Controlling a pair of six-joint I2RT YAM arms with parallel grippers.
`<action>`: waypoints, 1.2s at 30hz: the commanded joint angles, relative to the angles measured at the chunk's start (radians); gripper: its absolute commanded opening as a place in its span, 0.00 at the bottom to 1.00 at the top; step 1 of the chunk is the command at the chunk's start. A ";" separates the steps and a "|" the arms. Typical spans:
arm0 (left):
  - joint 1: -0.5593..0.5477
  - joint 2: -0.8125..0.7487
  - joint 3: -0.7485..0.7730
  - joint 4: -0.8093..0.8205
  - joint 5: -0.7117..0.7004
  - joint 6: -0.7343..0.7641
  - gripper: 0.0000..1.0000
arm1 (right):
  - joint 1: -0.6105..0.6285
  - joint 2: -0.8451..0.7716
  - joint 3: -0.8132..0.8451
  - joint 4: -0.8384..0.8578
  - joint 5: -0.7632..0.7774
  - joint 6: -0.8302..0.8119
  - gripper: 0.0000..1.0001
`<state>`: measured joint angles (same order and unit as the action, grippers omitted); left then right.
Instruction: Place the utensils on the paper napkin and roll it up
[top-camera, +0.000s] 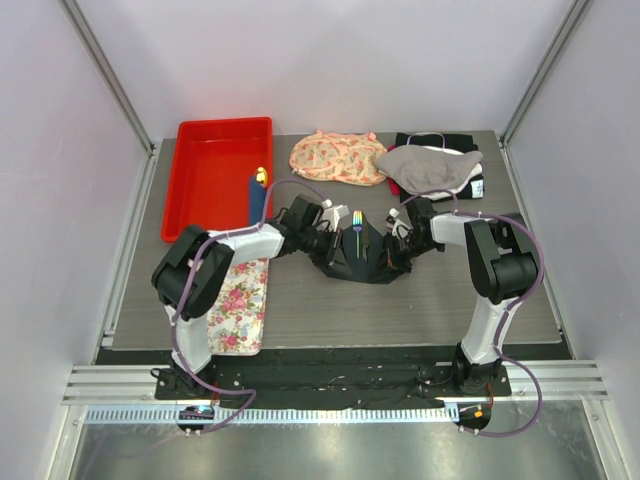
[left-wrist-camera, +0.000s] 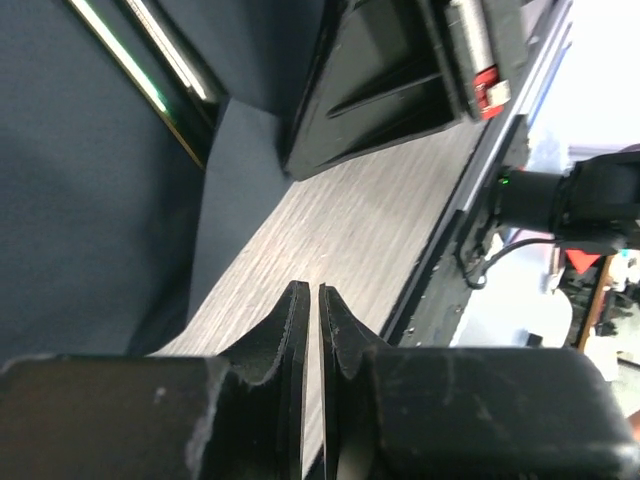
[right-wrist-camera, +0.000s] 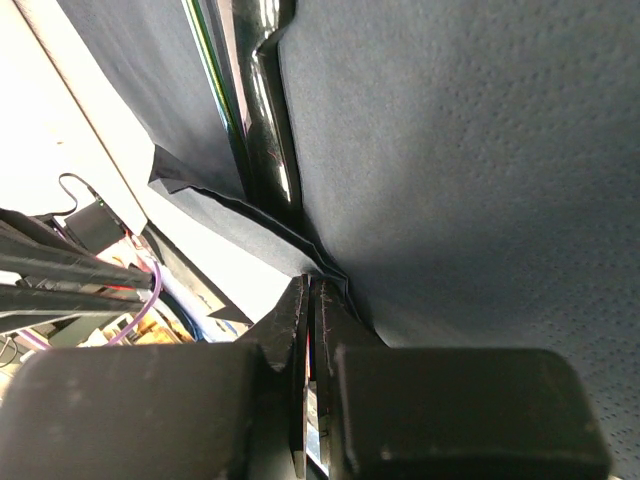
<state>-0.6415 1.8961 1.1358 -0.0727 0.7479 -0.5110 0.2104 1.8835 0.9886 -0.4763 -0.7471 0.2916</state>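
Right of the red plastic tray (top-camera: 215, 170), the slim glossy utensils (right-wrist-camera: 262, 100) lie on the dark navy paper napkin (top-camera: 362, 265) — placing done, rolling barely begun — with the right gripper (right-wrist-camera: 310, 282) clenched on its edge and the left gripper (left-wrist-camera: 310, 292) nearly closed, apparently empty.

Seen from above, the dark navy paper napkin (top-camera: 352, 268) lies mostly hidden beneath the left arm (top-camera: 262, 240) and right arm (top-camera: 450, 228). The slim shiny utensils (top-camera: 357, 222) lie uncovered on top of it.
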 joint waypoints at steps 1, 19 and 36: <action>-0.007 0.011 0.022 -0.035 -0.045 0.068 0.11 | 0.001 0.023 -0.001 -0.002 0.091 -0.017 0.01; -0.020 0.103 0.076 -0.042 -0.136 0.031 0.14 | 0.001 0.026 -0.002 -0.005 0.103 -0.025 0.01; 0.014 0.101 0.032 -0.029 -0.159 -0.037 0.16 | 0.003 0.026 -0.002 -0.005 0.111 -0.028 0.01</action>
<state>-0.6544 1.9949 1.1809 -0.1230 0.6083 -0.5247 0.2104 1.8854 0.9890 -0.4774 -0.7479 0.2916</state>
